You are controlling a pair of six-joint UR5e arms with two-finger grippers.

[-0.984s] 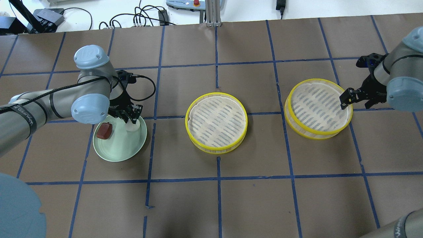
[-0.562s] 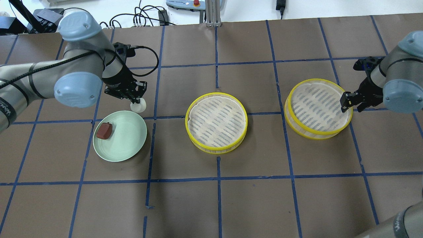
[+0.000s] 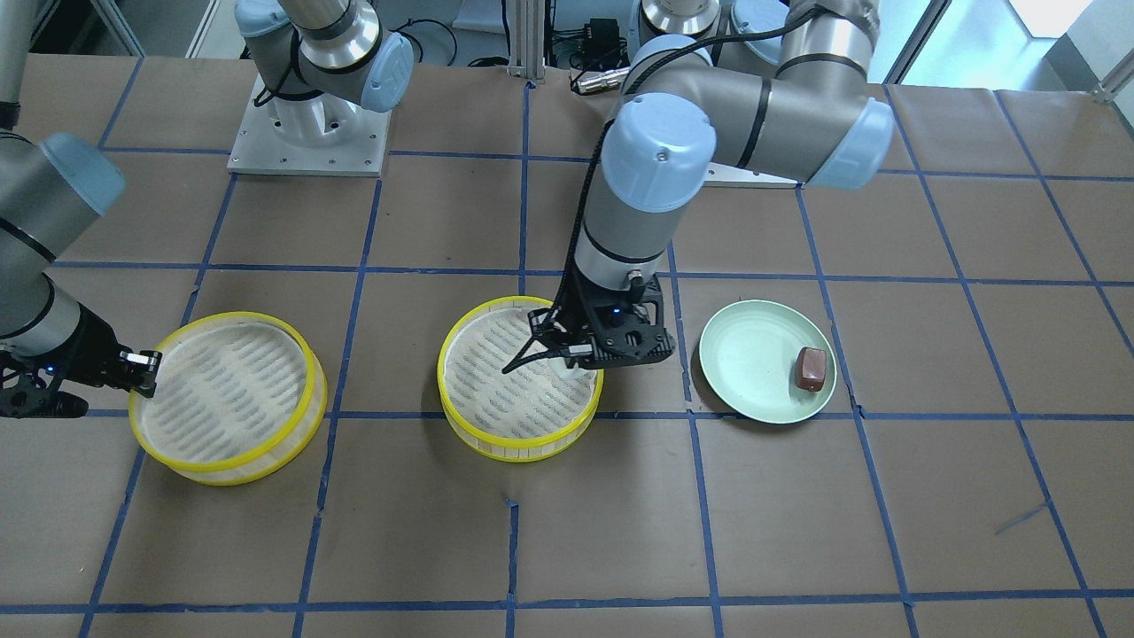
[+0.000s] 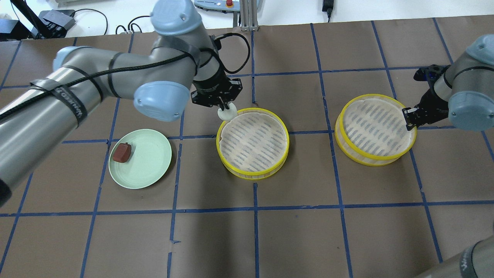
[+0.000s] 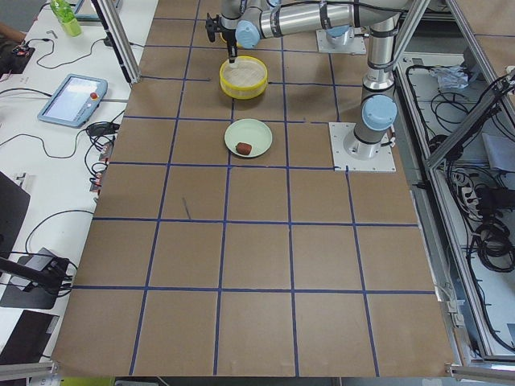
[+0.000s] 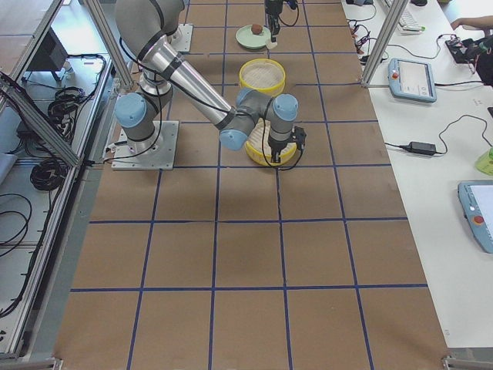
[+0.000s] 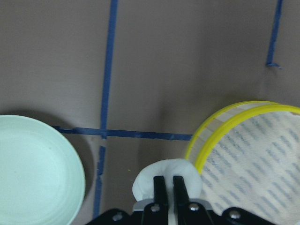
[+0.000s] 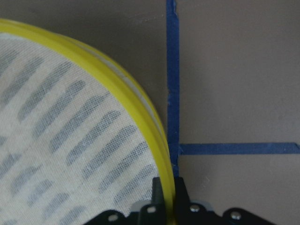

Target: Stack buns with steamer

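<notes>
My left gripper (image 4: 224,105) is shut on the white bun (image 4: 227,113) and holds it over the far-left rim of the middle steamer (image 4: 254,146). The left wrist view shows the bun (image 7: 145,180) pinched between the fingers beside that yellow rim (image 7: 220,136). The reddish-brown bun (image 4: 122,152) lies on the green plate (image 4: 148,166). My right gripper (image 4: 410,116) is shut on the right-hand rim of the right steamer (image 4: 372,129). In the right wrist view its fingers straddle the rim (image 8: 140,108).
Brown table paper with a blue tape grid. In the front-facing view the plate (image 3: 753,363) is at the right, the middle steamer (image 3: 505,399) in the centre and the right steamer (image 3: 221,399) at the left. Cables and boxes lie beyond the far edge.
My left gripper lifted the white bun off the green plate and carried it right to the middle steamer's rim. My right gripper closed on the right steamer's rim; that steamer shifted slightly right.
</notes>
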